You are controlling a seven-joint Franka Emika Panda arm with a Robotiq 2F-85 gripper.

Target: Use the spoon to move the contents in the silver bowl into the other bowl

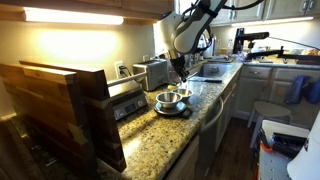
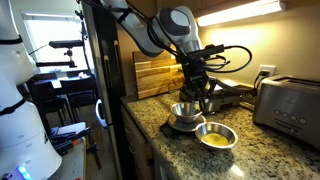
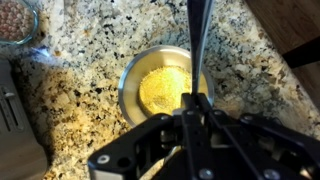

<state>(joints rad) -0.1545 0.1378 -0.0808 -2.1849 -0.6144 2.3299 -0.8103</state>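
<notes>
The silver bowl is shiny steel with a wide rim and holds yellow grains. It stands on the speckled granite counter, also seen in an exterior view. My gripper hangs over its near rim, shut on a slim dark spoon handle that reaches out across the bowl; the spoon's scoop end is not visible. The other bowl holds pinkish pieces and sits apart at the top left of the wrist view. In an exterior view a third bowl rests on a dark base under the gripper.
A steel toaster stands by the wall next to the bowls, also seen in an exterior view. Wooden boards lean at one end of the counter. The counter's front edge runs close to the bowls.
</notes>
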